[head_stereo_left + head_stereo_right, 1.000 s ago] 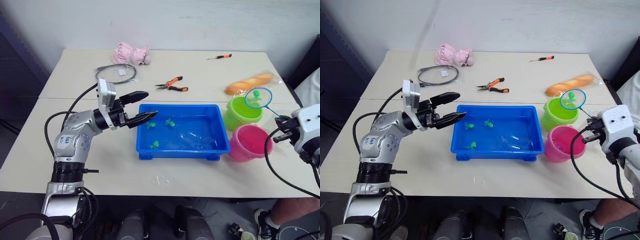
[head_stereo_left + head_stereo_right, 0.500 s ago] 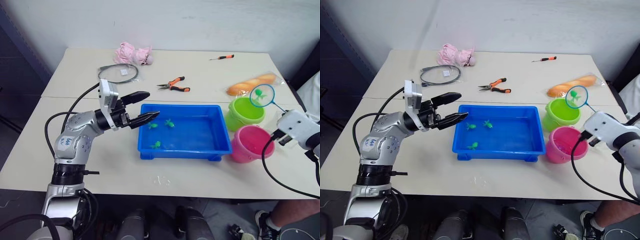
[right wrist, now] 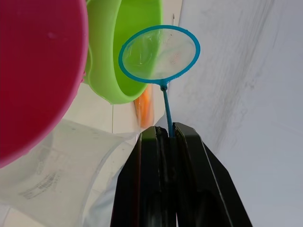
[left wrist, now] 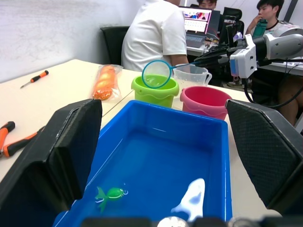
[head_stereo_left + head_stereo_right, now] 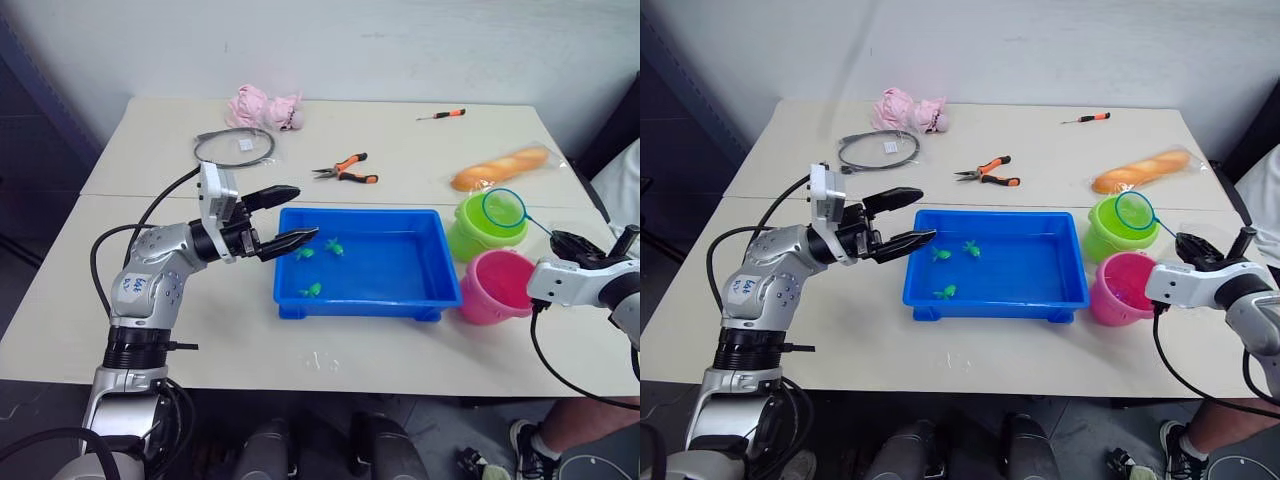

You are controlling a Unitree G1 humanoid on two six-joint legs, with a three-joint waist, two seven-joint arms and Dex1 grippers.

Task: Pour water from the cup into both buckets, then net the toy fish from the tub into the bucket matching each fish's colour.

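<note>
My right gripper (image 3: 166, 134) is shut on the thin handle of the net (image 5: 504, 208). The blue hoop is tipped over the lime green bucket (image 5: 478, 235) and its mesh looks empty. Just in front of that bucket stands the pink bucket (image 5: 498, 285). Three green toy fish (image 5: 335, 243) lie at the left end of the blue tub (image 5: 370, 306), which holds water. At the tub's left rim my left gripper (image 5: 305, 212) hovers open and holds nothing. The clear cup (image 4: 191, 75) stands behind the buckets on the right.
Orange-handled pliers (image 5: 345, 170), a small screwdriver (image 5: 440, 115), a bagged bread roll (image 5: 500, 168), a pink cloth (image 5: 262, 106) and a coiled cable (image 5: 233, 146) lie on the far half of the table. People sit beyond the table's right end (image 4: 156, 38).
My right arm rolled and lowered the net from upright to tipped over the green bucket. The green fish that lay in the hoop is no longer in it. The left arm stayed put.
</note>
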